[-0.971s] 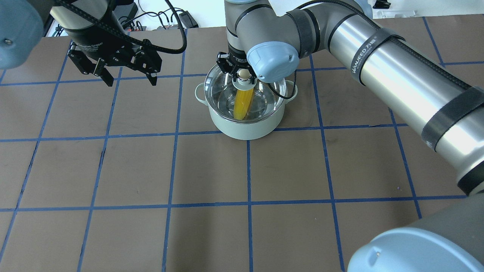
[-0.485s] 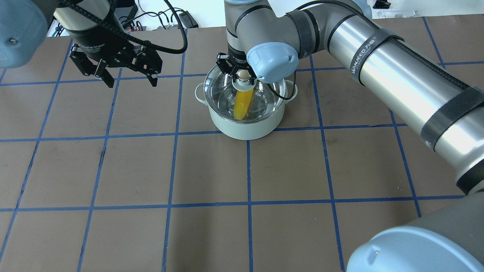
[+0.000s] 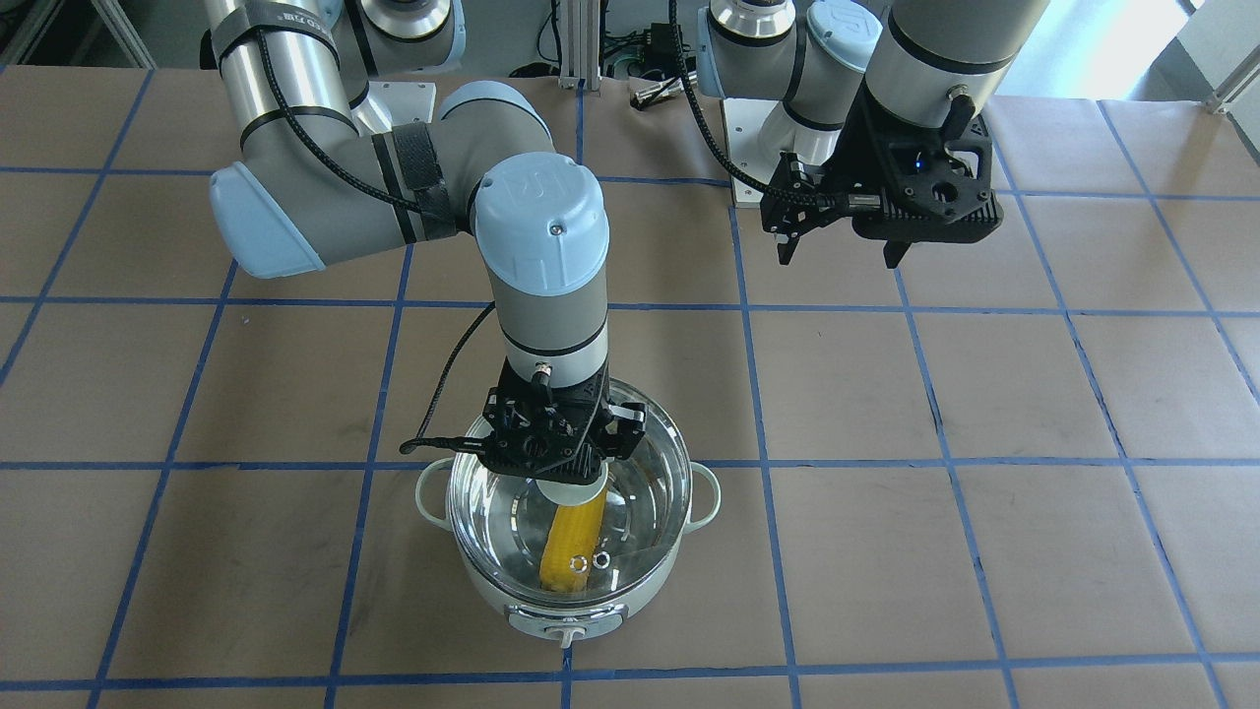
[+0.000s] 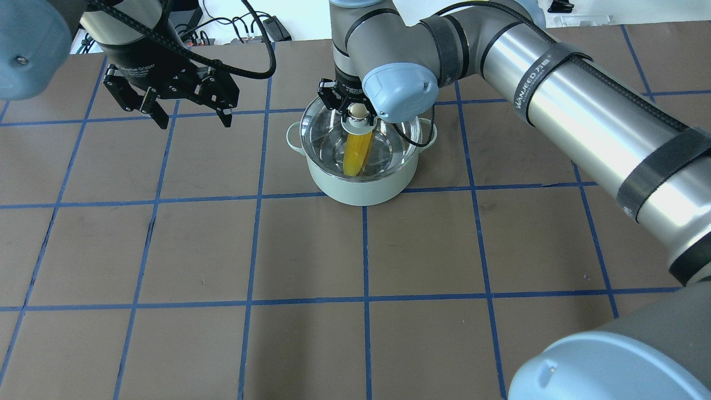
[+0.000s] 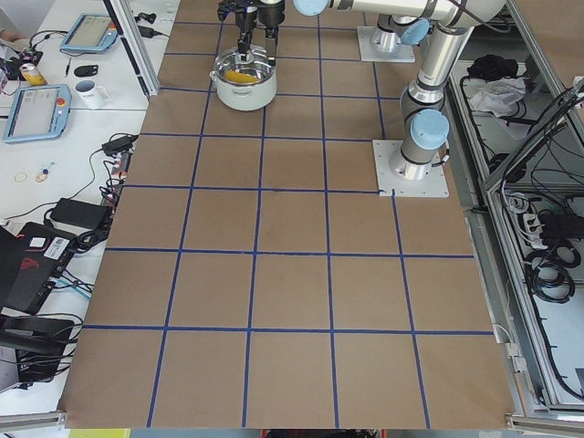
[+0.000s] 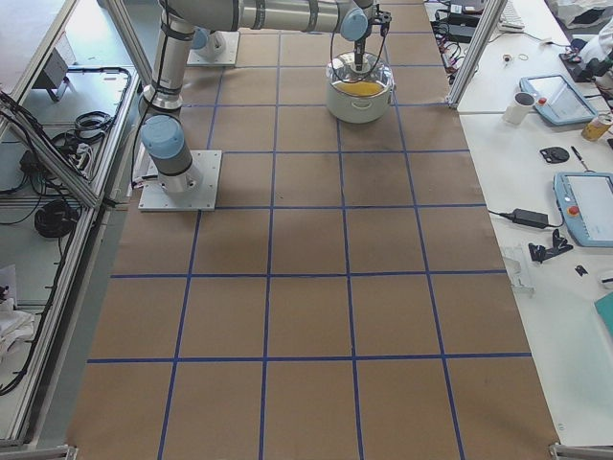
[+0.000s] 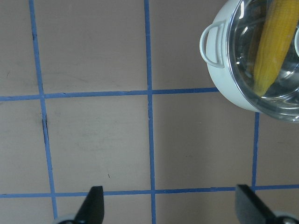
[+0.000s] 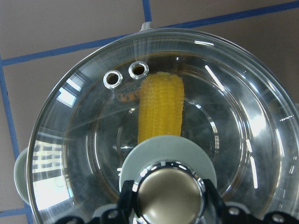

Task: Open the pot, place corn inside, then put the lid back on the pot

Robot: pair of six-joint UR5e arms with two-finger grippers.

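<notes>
The pale mint-white pot [image 4: 361, 186] stands at the table's far middle. The clear glass lid [image 4: 328, 133] sits on its rim. The yellow corn [image 4: 355, 153] lies inside and shows through the glass, also in the right wrist view [image 8: 161, 107]. My right gripper [image 4: 358, 111] is over the pot, shut on the lid's beige knob [image 8: 169, 196], with one finger on each side. My left gripper [image 4: 193, 122] is open and empty, above the table to the pot's left. The left wrist view shows the pot [image 7: 219, 70] at its upper right.
The table is brown paper [image 4: 311, 250] with a grid of blue tape lines. The pot's control knob [image 3: 566, 635] faces away from the robot. Cables and a power strip [image 4: 244, 30] lie beyond the table's far edge. A desk with tablets and a mug [image 5: 89, 91] stands beyond the table's far edge.
My left gripper has stayed in place, still open. My right gripper, the lid and the pot have not visibly moved.
</notes>
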